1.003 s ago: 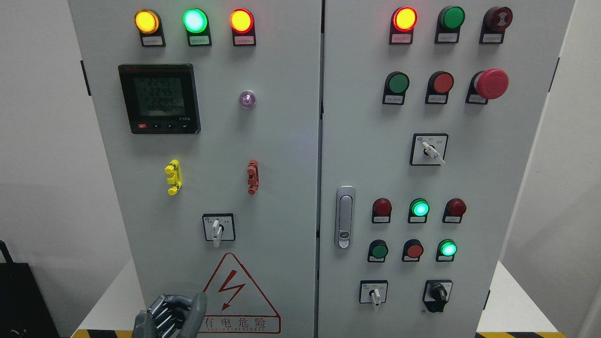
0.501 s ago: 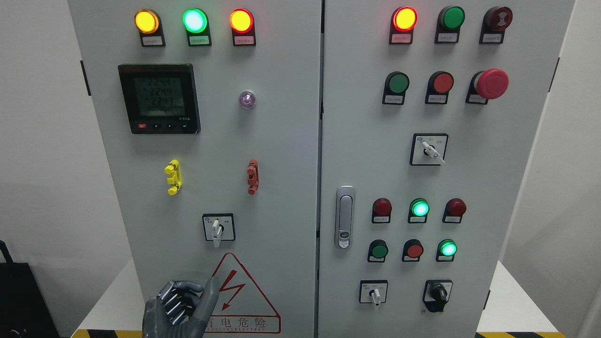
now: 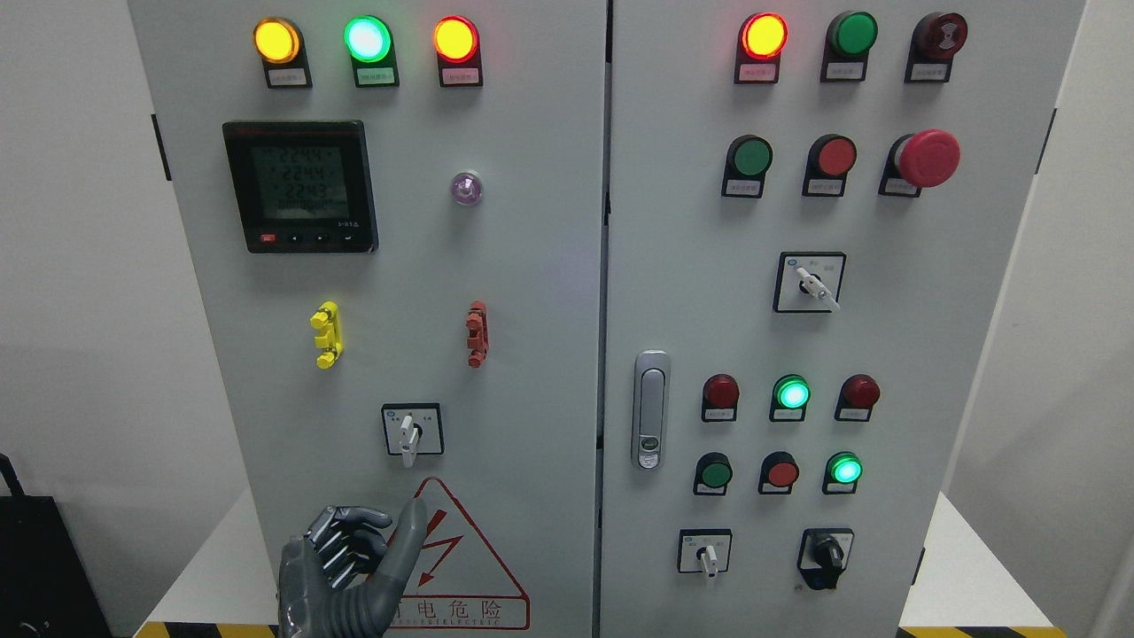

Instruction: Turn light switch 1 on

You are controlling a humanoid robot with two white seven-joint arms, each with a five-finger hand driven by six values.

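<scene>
While nothing was held, the left hand [image 3: 350, 567] was raised at the cabinet's lower left, fingers curled, thumb extended, just below the rotary selector switch [image 3: 409, 431].

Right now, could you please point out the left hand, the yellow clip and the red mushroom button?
left hand [image 3: 341, 567]: head view, on the knuckles.
yellow clip [image 3: 327, 334]: head view, mid-body.
red mushroom button [image 3: 928, 158]: head view, on its cap.

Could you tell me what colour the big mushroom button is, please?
Red; the mushroom button shows clearly in the head view.
</scene>
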